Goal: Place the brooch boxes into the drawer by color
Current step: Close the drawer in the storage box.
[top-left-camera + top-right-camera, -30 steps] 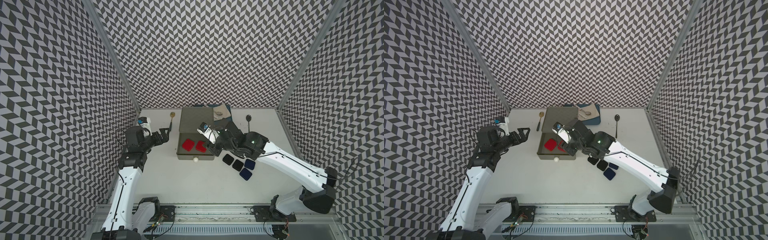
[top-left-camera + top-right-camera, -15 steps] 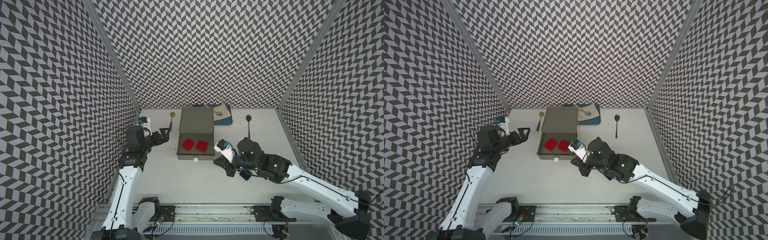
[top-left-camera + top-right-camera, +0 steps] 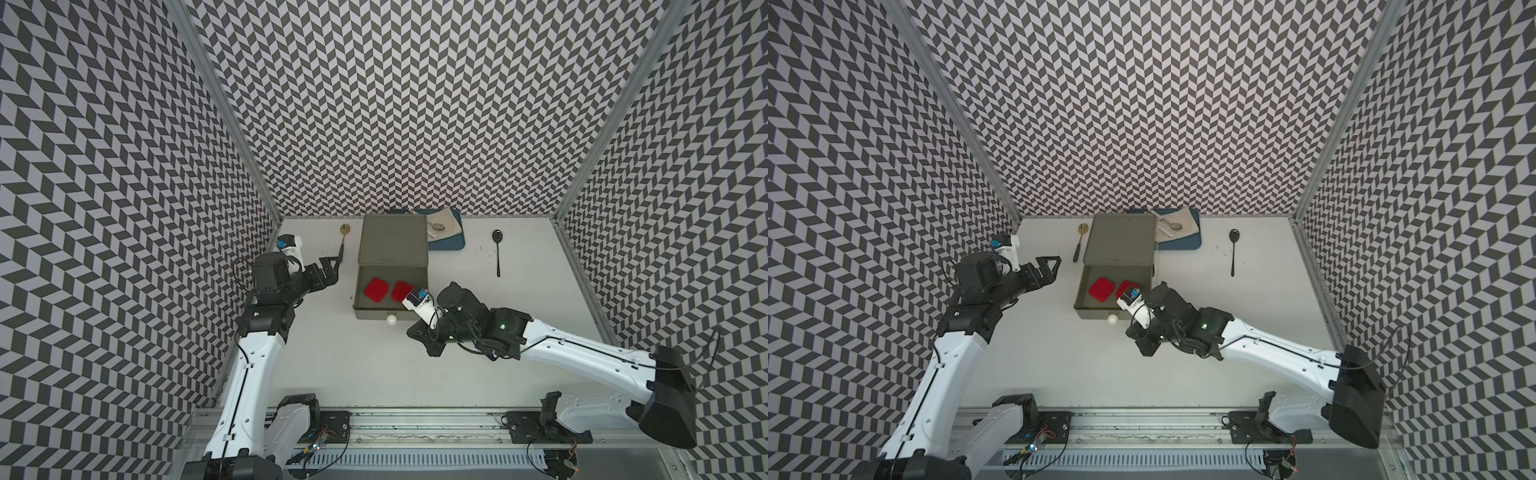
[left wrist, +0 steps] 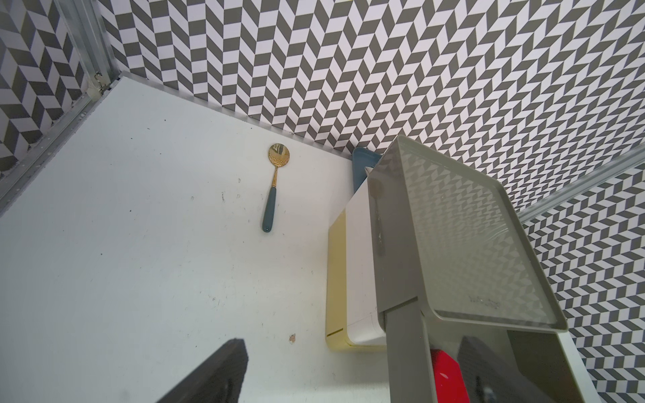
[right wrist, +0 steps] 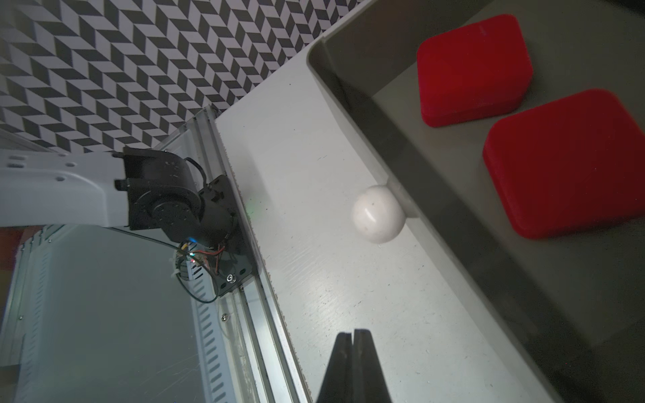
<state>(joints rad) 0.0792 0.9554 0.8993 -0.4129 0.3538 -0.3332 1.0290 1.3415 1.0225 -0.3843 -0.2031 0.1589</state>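
The drawer (image 3: 392, 245) is standing at the middle of the bench (image 3: 374, 386) far edge, its grey top tier (image 3: 374, 321) sticking out open toward the near edge. Two red brooch boxes (image 3: 376, 289) are lying flat side by side inside that tier, close together, likely grouped there because red is going to grey. The right gripper (image 5: 353, 336) is hanging low over the bench just in front of the tier's front wall, jaws pinched fully together and holding nothing. The white ball knob (image 5: 378, 218) is sitting just ahead of the fingertips and apart from them, with the nearer red box (image 5: 565, 164) lying beyond the wall, further off. Guessing the pinched claw is lining up to nudge the knob or front wall and shut the filled tier, since a closed tip is making a firmer pusher. The left gripper (image 3: 1055, 269) is hovering toward the left edge, beside the unit's left side and apart from it. Its jaws are spread wide and empty, probably waiting to steady the unit or take the next knob. The black and dark blue boxes are not showing in any view. The right arm (image 3: 561, 349) is covering the bench right of the tier, so cannot tell where they are lying. The white tier (image 4: 359, 251) and yellow tier (image 4: 335, 279) are not sticking out.
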